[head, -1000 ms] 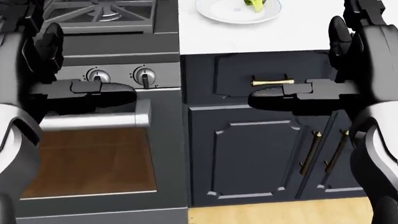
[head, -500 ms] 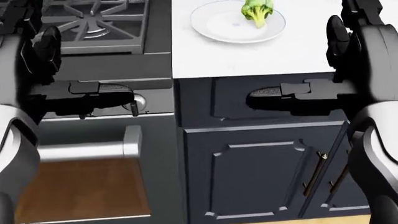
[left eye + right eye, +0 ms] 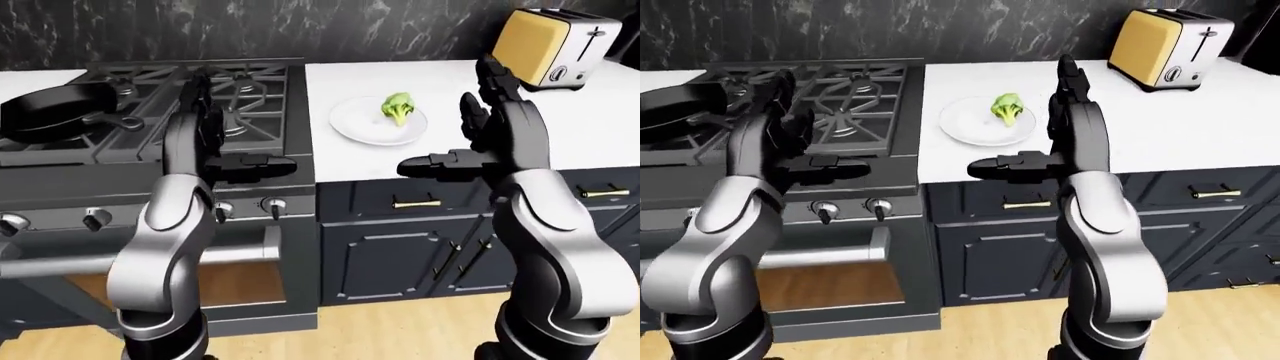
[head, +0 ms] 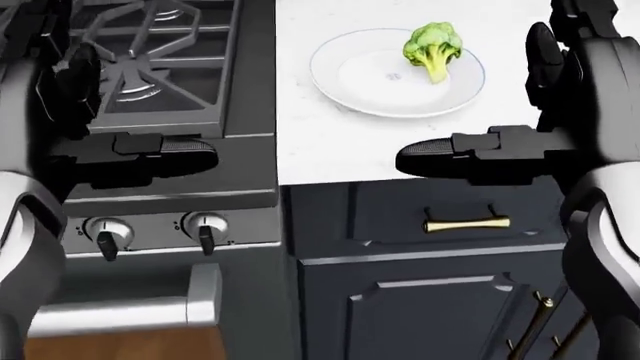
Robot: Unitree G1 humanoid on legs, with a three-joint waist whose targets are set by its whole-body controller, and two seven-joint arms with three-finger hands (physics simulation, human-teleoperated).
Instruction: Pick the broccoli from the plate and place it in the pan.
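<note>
Broccoli (image 4: 433, 46) lies untouched on the white plate (image 4: 360, 82), while the right hand (image 4: 475, 159) hovers with fingers spread, holding nothing, at the counter's (image 4: 330, 142) lower edge below the plate in the head view. The left hand (image 4: 140, 157), likewise unclenched and empty, hangs over the stove (image 3: 150, 161). On the stove's far left burner sits the black pan (image 3: 50, 112). A yellow toaster (image 3: 545, 49) stands at the counter's upper right.

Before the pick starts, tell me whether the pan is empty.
Empty: the black pan on the stove's left burner shows only bare interior; the broccoli lies on the plate.
</note>
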